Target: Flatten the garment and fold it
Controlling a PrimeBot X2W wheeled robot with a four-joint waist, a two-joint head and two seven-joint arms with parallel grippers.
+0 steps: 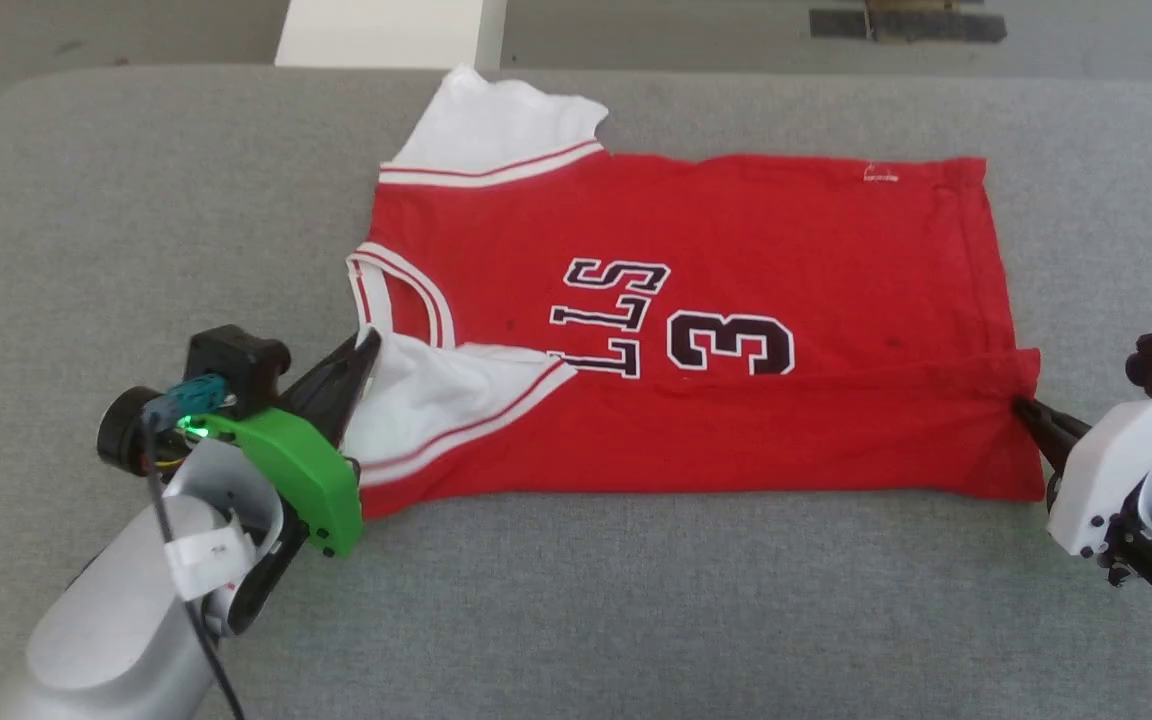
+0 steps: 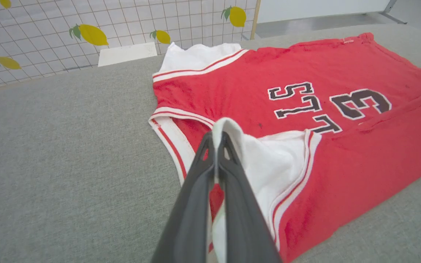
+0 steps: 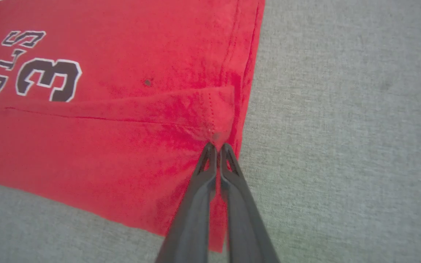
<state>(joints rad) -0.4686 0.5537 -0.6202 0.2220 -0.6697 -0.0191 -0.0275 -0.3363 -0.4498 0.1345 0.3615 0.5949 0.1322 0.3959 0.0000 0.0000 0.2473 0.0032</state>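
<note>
**Operator:** Nearest me is my left gripper (image 1: 368,345), at eight o'clock in the head view; its fingers are pressed together on the white edge of the near sleeve (image 1: 416,400), with cloth pinched between them.

**Spotter:** And the other one?

**Operator:** My right gripper (image 1: 1021,405) sits at about four o'clock, likewise clamped tight; it has the corner where the turned-over flap (image 1: 736,440) meets the hem (image 1: 998,260).

**Spotter:** Where does the garment lie?

**Operator:** The garment (image 1: 736,230) lies across the grey pad (image 1: 636,600), neck toward nine and hem toward three; the near long side is turned over toward twelve, and its edge crosses the lettering (image 1: 606,320); the far sleeve (image 1: 496,125) sticks out at eleven.

**Spotter:** How would you finish this fold?

**Operator:** I judge a lengthwise fold to be in hand; I'd carry both grippers toward twelve at one pace, with the flap taut between them so no wrinkle forms; I'd lay its edge parallel to the far side and lower it onto the cloth before letting go; the near sleeve should tuck inside rather than bunch.
</note>
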